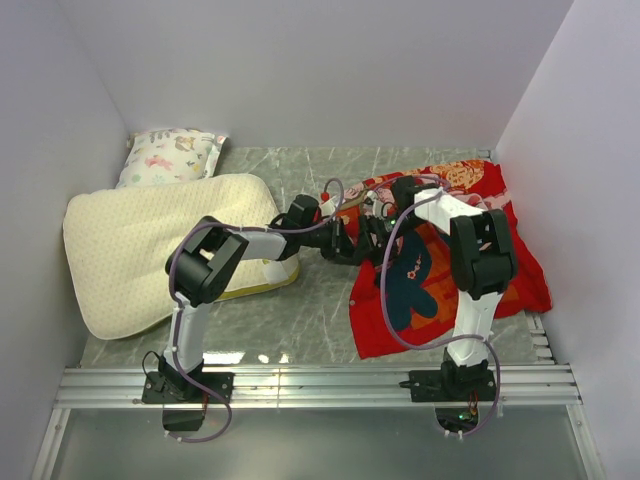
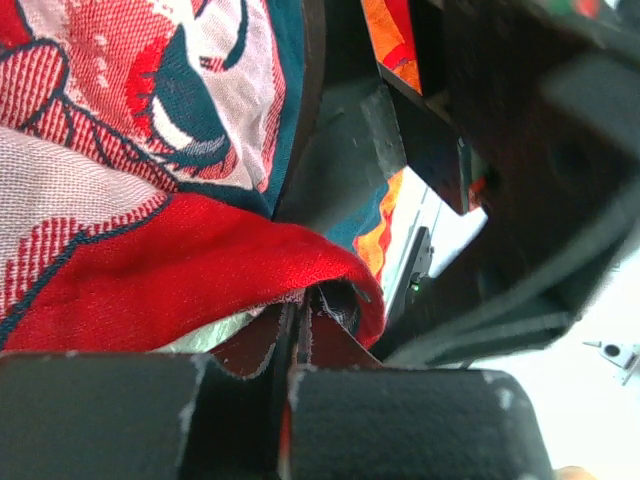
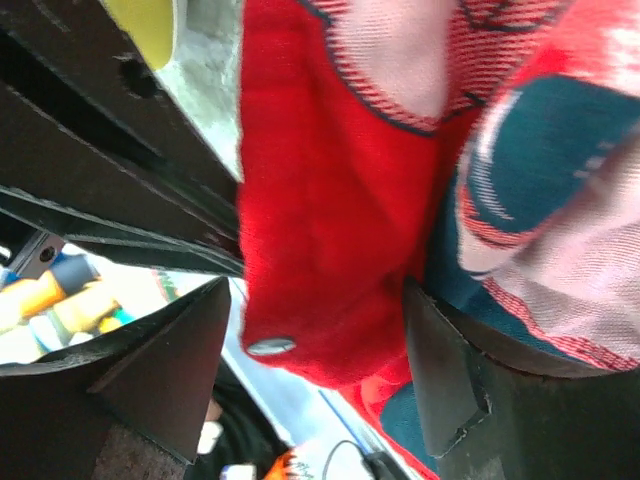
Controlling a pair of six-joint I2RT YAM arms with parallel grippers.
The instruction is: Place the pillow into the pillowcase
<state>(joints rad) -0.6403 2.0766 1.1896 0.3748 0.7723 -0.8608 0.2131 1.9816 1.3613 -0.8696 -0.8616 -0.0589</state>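
red pillowcase [image 1: 520, 270] pinched by left tool [image 2: 300, 325], right tool [image 3: 310, 320] wide astride; pillow [image 1: 140, 245], printed cushion [image 1: 170, 155] leftward.

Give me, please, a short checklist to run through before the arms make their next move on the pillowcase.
1. Left fingers clamped on the red cartoon-print fabric pillowcase: ok, shut on its hem in the left wrist view.
2. Right fingers clamped on it: not ok, a red fold lies between them but they stand apart.
3. Pillowcase mouth open: cannot tell, arms and folds hide it.
4. Cream quilted contoured pillow free: ok, unheld, lying left of the case and apart from it.
5. White animal-print pillow out of the way: ok, in the far left corner.
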